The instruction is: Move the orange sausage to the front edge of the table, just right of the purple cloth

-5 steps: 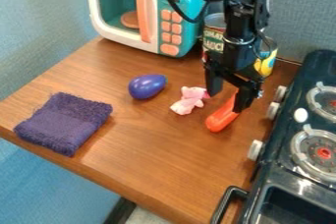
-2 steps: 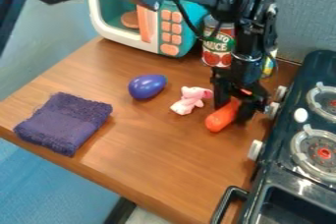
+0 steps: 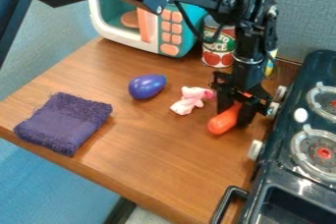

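The black gripper hangs low at the right of the table, shut on an orange, rounded object whose near end sticks out toward the camera; its far end is partly hidden by the fingers. Just left of them lies a small pink stuffed toy. Farther left is a shiny purple egg-shaped object. A folded dark purple cloth lies near the table's left edge.
A toy microwave stands at the back, with a tomato sauce can and a yellow can beside it. The toy stove with knobs borders the table's right side. The arm spans the upper left.
The gripper has come down around the orange object, and its fingers have closed on it. The orange object has shifted slightly. The arm's upper links have swung into the upper left.
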Robot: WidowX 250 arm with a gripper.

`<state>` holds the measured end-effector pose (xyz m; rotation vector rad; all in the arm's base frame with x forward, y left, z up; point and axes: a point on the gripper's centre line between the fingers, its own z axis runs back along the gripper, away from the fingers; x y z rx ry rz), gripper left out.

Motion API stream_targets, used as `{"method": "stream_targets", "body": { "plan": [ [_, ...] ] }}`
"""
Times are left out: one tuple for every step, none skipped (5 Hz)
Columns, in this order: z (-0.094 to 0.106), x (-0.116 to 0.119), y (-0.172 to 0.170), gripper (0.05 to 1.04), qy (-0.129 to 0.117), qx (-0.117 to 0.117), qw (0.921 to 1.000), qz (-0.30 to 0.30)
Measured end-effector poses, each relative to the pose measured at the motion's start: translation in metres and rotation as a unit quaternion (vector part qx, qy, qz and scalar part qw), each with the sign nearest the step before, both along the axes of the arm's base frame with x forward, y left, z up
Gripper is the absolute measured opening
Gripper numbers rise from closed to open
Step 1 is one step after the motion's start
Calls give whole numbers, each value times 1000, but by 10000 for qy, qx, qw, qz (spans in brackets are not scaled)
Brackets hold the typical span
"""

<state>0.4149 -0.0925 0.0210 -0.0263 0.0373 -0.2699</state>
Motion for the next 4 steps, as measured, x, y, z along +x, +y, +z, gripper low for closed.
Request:
{"method": "stream_targets", "body": {
  "plan": [
    [1,-10,1,565,-112,-108,9997,213],
    [16,-23,16,565,-728,141,9872,1410],
    [43,-38,37,565,-1376,377,9532,2665],
    [55,-62,48,565,-1637,499,9149,3656]
  ]
}}
